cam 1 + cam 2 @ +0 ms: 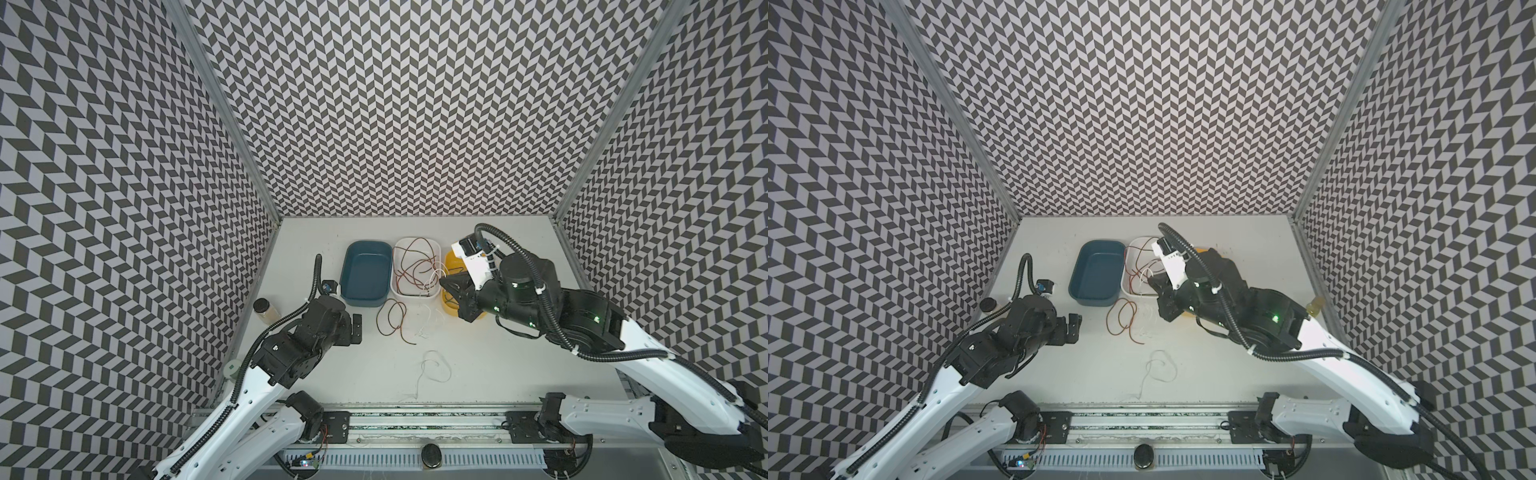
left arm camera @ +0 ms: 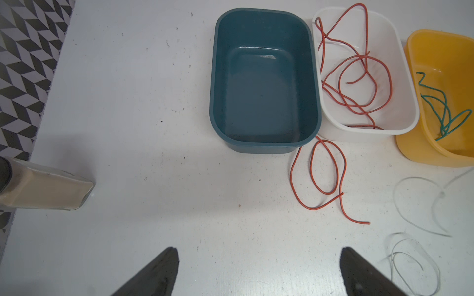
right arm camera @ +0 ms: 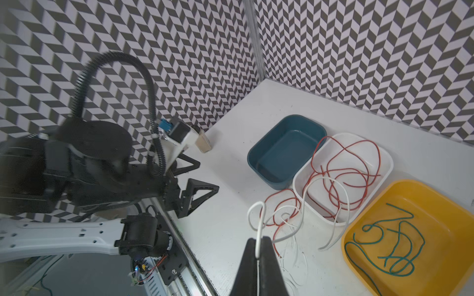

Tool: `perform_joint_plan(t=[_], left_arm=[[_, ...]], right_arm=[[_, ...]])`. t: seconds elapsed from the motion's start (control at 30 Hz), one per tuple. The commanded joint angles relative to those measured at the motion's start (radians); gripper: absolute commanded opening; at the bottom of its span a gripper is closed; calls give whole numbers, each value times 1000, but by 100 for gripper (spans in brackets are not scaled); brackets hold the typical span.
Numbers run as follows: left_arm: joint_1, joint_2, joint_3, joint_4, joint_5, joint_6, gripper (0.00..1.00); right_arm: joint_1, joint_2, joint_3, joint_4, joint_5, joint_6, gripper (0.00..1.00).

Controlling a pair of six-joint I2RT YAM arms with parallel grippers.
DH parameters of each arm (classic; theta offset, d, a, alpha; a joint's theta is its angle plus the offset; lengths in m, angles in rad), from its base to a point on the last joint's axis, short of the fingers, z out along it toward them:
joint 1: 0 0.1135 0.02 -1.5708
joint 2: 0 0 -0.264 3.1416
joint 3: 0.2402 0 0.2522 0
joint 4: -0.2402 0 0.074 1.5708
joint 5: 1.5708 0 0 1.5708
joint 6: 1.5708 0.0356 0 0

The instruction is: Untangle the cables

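On the table [image 2: 154, 128] we see three tubs in a row. The blue tub [image 2: 264, 147] is empty, the white tub [image 2: 359, 132] holds red cables [image 2: 341, 194], one trailing outside, and the yellow tub [image 2: 415, 151] holds green cable [image 2: 446, 123], apparently sorted by colour. Our left gripper [image 2: 259, 256] waits wide open and empty. Our right gripper [image 3: 259, 243] pinches a white cable [image 3: 260, 225] held above the red loops, likely to draw it free.

Both top views: high overhead, looking down, far. Wrist views: close, oblique. All share blue tub [image 1: 365, 274].
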Motion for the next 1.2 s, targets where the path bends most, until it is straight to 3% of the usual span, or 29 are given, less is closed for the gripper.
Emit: perform_joint_plan(t=[0.0,0.17,0.3,0.43,0.57,0.73,0.9,0.97,1.17], left_arm=[[-4,-10,14,5,-3,12,100],[-5,-32,17,21,38,21,100],[-7,-74,14,83,261,-4,100],[-28,-98,-33,171,447,-183,100],[-84,-123,-188,412,577,-364,100],[-228,-129,-260,552,462,-369,100],[-289,-101,-236,550,417,-327,100],[-292,-113,-209,493,370,-311,100],[-278,-144,-33,126,44,-258,100]], right_arm=[[6,60,120,-73,-49,-55,0],[6,105,210,-83,-102,-62,0],[5,112,187,-64,-119,-55,0],[6,105,163,-34,-162,-50,0],[4,79,151,2,-219,-47,0],[5,51,158,23,-288,-40,0],[6,37,155,25,-280,-44,0],[5,35,151,27,-263,-47,0],[-5,66,145,50,-227,-86,0]])
